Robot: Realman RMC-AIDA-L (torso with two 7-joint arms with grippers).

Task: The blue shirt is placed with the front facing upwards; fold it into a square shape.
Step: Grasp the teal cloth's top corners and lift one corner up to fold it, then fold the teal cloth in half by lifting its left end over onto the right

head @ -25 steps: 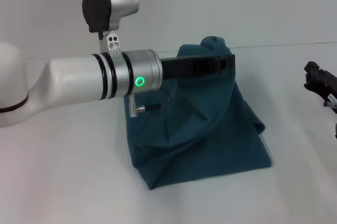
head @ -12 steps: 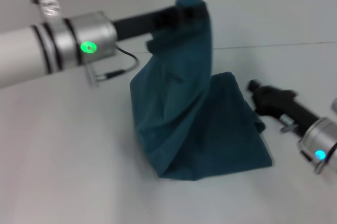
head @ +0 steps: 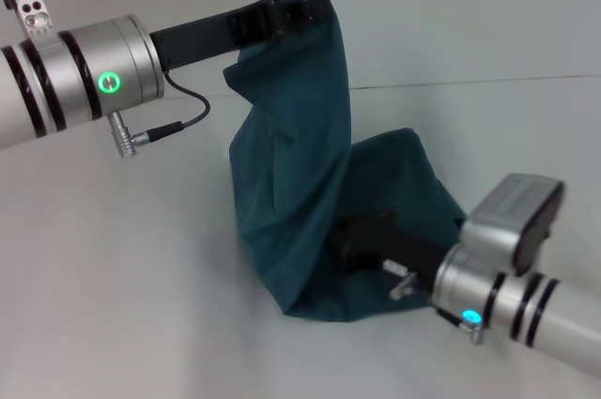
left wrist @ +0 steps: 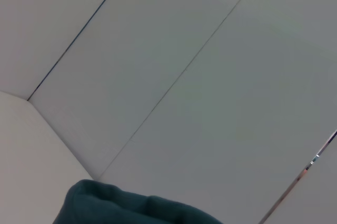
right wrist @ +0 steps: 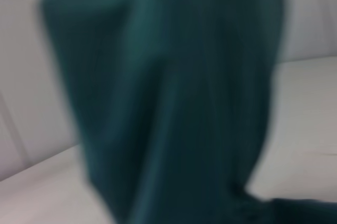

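The blue shirt (head: 310, 183) is partly raised off the white table (head: 122, 305); its upper portion hangs as a tall creased column from a bunched peak at the top of the head view, while its lower portion lies heaped on the surface, spreading toward the robot's right; only plain teal cloth shows, with no lettering or collar in view. The table is a smooth white surface; behind it stands a pale wall of flat panels with thin dark seams (left wrist: 174, 81), and a line (head: 488, 82) marks where the table's far edge meets it.

The left gripper (head: 305, 7) is high above the table, its black fingers clamped on the shirt's bunched peak, carrying the hanging cloth; the left wrist view shows only a rounded fold of teal fabric (left wrist: 121, 205) against the panelled wall. The right gripper (head: 362, 241) reaches in low from the robot's right, its black body against the heaped lower cloth beside the base of the hanging column; its fingers are together; its wrist view is filled by hanging teal folds (right wrist: 168, 92).
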